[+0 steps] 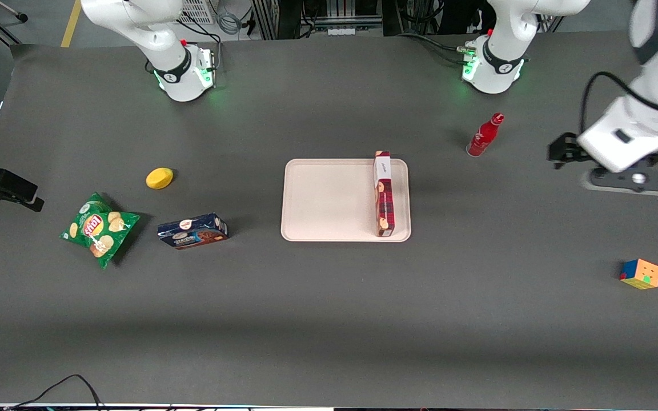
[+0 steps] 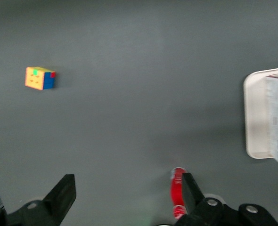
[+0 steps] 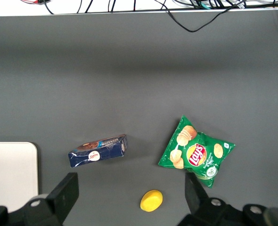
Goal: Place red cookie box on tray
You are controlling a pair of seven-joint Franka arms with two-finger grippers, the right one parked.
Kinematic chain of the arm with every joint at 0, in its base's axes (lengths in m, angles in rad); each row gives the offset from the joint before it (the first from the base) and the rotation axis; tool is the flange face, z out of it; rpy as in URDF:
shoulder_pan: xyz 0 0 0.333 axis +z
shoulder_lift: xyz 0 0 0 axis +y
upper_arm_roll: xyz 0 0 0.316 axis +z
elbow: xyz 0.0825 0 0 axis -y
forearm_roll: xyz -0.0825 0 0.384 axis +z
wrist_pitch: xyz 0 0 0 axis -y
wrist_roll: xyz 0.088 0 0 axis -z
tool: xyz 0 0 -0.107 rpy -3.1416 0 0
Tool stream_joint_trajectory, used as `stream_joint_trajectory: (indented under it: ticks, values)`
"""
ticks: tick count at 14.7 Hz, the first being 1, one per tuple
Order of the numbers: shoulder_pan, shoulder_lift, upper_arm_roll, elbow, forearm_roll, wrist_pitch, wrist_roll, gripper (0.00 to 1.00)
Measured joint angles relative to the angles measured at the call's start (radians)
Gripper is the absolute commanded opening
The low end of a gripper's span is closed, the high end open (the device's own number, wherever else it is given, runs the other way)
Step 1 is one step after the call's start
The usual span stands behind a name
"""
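Red cookie box stands on edge at right side of tray. Gripper spread, empty, far right of frame. A bump could topple the box.

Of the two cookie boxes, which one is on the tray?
The red box, standing along the tray edge. The blue box lies on the table. The open claw hovers away, empty.

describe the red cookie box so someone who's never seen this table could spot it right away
Find the large cream tray mid-table. The red cookie box stands on it along the edge nearest the working arm, whose open pincer hangs off toward that table end. It is long, slim, plaid-red; the blue cookie box lies off-tray.
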Motion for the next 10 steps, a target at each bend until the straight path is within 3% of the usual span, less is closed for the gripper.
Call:
stream_joint_trajectory:
  ticks: [7,10]
  values:
    - [0.026,-0.127,0.156,-0.222,-0.004,0.131,0.074,1.0]
    - [0.12,-0.147,0.085,-0.254,-0.005,0.146,0.102,1.0]
